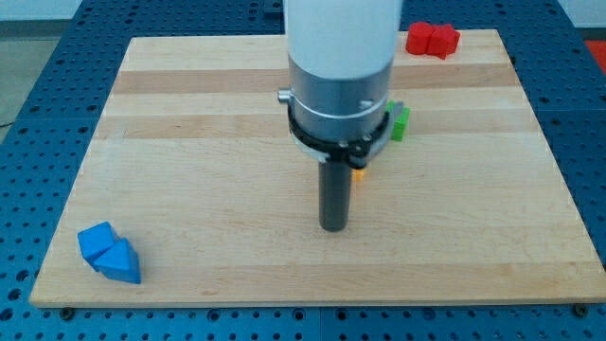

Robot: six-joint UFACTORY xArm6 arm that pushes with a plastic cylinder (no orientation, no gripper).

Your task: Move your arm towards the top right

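While the goal lies toward the far right corner, my tip (332, 227) rests near the middle of the wooden board (189, 189), touching no block. With no claw on this arm, only the rod, nothing is gripped. Almost all of the travel looks left to do. A red block (433, 40) sits at the far right edge. A green block (401, 122) peeks out just right of the arm body, and an orange block (359, 173), mostly hidden, perhaps lies behind the rod. Two blue blocks (109, 254) sit close together at the near left.
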